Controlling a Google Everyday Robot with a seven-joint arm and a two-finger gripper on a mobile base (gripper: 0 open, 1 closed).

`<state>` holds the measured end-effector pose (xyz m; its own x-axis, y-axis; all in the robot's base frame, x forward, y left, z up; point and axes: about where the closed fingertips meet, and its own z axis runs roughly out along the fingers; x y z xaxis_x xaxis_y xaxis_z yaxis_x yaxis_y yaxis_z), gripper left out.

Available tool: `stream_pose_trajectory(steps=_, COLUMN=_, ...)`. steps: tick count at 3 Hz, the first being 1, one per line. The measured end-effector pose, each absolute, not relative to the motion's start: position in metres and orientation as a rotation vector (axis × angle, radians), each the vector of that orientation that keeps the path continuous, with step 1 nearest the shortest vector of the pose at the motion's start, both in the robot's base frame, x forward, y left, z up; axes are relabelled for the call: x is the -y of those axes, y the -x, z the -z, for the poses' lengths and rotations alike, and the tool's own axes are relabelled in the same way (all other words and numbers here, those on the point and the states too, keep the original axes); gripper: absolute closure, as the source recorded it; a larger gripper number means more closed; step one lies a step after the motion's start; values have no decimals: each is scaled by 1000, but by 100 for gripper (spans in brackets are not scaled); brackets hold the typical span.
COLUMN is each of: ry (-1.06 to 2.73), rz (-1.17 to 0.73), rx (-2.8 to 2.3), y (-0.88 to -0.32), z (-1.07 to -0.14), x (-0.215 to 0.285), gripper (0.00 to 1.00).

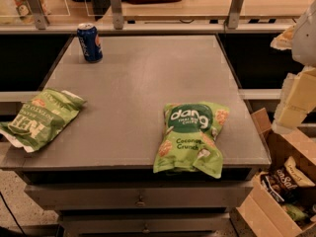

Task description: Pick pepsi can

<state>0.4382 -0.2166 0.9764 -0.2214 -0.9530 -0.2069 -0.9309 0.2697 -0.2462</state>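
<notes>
The pepsi can (89,42) is a small dark-blue can with a silver top. It stands upright near the far left corner of the grey table (143,78). My gripper (295,101) shows as pale blocky parts at the right edge of the view, beyond the table's right side and far from the can. It holds nothing that I can see.
A green Dang coconut-crunch bag (190,137) lies at the front right of the table. Another green snack bag (40,117) hangs over the left edge. A cardboard box of snacks (284,184) sits on the floor at the right. Partition posts (116,6) line the back.
</notes>
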Motion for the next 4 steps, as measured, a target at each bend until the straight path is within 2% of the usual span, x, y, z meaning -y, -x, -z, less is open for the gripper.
stream_pose_trajectory(steps=1, ry=1724, rz=99, rx=-2231, y=-438, z=-976, x=217, gripper=0)
stream_pose_trajectory(steps=2, ry=1708, rz=22, rx=-2158, y=-448, z=-979, x=198, gripper=0)
stream_pose_trajectory(steps=4, ry=1729, rz=-255, rx=-1788, y=-525, z=-976, x=82, gripper=0)
